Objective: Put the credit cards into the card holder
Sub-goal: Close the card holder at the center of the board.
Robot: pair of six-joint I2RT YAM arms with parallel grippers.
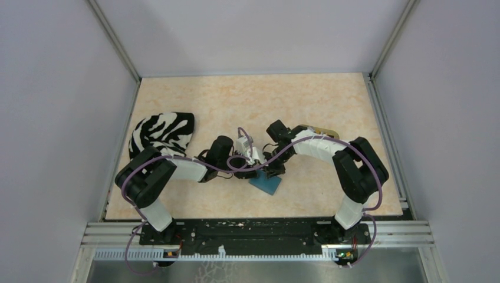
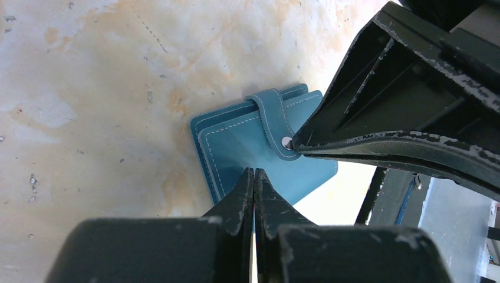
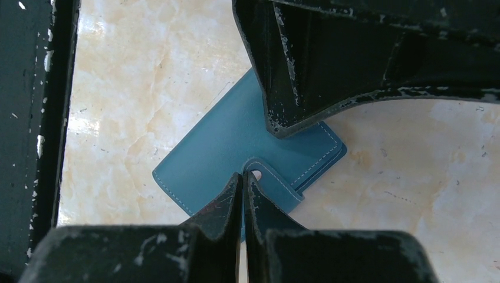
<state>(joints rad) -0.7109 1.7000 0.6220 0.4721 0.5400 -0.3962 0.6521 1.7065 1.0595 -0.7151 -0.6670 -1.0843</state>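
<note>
The teal-blue card holder (image 1: 268, 185) lies folded shut on the table, its snap tab (image 2: 277, 121) wrapped over one edge. My left gripper (image 2: 254, 172) is shut and empty, its tips resting on or just above the holder's flat face (image 2: 236, 150). My right gripper (image 3: 243, 175) is shut and empty, its tips at the end of the snap tab (image 3: 277, 183), right by the snap. The two grippers meet tip to tip over the holder (image 3: 218, 150). In the top view they are my left gripper (image 1: 255, 171) and my right gripper (image 1: 273, 171). No credit cards are in view.
A black-and-white zebra-striped fabric item (image 1: 162, 132) lies at the left of the table. A beige tray (image 1: 323, 130) peeks out behind the right arm. Grey walls enclose the table on three sides.
</note>
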